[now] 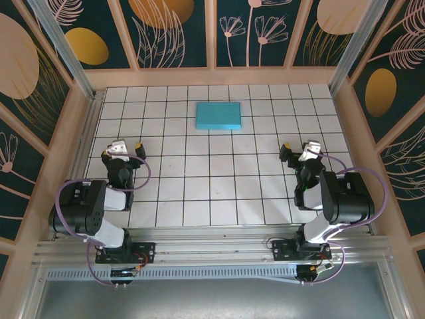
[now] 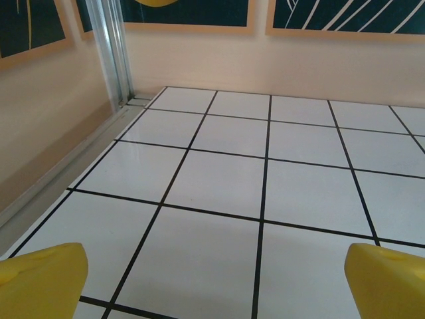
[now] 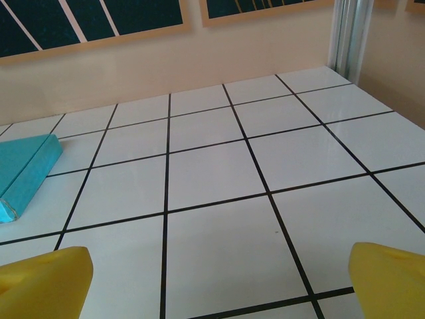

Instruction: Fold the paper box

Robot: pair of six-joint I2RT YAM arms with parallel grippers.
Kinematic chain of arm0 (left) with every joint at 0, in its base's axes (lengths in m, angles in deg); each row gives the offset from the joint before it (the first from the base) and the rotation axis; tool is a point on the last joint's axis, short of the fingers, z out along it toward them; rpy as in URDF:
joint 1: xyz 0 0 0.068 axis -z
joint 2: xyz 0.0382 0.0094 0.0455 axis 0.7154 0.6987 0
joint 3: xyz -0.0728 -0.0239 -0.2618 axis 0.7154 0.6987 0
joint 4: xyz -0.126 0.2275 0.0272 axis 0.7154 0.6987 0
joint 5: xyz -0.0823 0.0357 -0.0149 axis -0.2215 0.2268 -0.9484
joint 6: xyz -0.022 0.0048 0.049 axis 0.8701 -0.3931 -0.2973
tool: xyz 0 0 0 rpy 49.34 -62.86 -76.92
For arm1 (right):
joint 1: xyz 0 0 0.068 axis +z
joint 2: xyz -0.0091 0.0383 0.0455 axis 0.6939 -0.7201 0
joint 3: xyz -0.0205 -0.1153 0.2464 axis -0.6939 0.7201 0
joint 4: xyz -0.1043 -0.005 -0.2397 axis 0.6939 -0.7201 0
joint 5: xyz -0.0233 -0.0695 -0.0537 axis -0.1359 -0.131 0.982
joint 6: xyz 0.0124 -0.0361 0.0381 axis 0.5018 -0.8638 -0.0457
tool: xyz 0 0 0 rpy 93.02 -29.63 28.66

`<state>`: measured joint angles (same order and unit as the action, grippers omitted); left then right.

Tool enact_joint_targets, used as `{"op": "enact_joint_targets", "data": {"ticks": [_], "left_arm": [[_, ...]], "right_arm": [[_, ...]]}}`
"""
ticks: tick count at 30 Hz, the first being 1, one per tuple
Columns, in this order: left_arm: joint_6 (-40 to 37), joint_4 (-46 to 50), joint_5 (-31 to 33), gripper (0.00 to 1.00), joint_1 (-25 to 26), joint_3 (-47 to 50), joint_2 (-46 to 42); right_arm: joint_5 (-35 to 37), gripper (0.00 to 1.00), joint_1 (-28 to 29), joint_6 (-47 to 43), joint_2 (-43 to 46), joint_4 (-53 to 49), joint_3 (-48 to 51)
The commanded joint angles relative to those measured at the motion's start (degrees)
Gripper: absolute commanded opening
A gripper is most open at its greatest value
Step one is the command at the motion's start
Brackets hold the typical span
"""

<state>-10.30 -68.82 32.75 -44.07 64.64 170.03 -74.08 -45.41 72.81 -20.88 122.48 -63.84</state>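
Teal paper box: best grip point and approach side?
Probably its right short edge, approached low from the right: the paper box lies flat and shallow, likely too broad to span from above, and that end wall faces the open right gripper.

You have open, bare tiles on the table (image 1: 199,186) between your left gripper (image 1: 128,146) and right gripper (image 1: 300,149). The flat paper box (image 1: 218,115) lies farther back, in the middle. Walls (image 1: 212,76) fence in the back and both sides.

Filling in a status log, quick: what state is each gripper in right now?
Left gripper: open, holding nothing.
Right gripper: open, holding nothing; the teal paper box lies apart from it.
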Motion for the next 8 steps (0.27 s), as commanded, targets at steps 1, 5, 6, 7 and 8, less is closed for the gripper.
{"op": "enact_joint_targets", "data": {"ticks": [1, 5, 6, 7, 8], "left_arm": [[0.52, -2.54, -1.07, 0.99, -0.38, -0.69, -0.46], [0.55, -2.64, -1.07, 0.99, -0.37, -0.68, -0.42], [0.52, -2.67, -1.07, 0.99, -0.37, -0.69, -0.45], [0.52, -2.67, -1.07, 0.99, -0.40, -0.69, -0.44], [0.56, -2.67, -1.07, 0.99, -0.38, -0.69, -0.45]], "right_arm": [[0.86, 0.99, 0.35, -0.69, -0.08, 2.24, -1.18], [0.71, 0.99, 0.32, -0.76, -0.14, 2.53, -1.04], [0.73, 0.99, 0.25, -0.77, -0.15, 2.62, -0.97], [0.75, 0.99, 0.31, -0.79, -0.15, 2.85, -0.94], [0.69, 0.99, 0.26, -0.77, -0.11, 2.91, -0.86]]}}
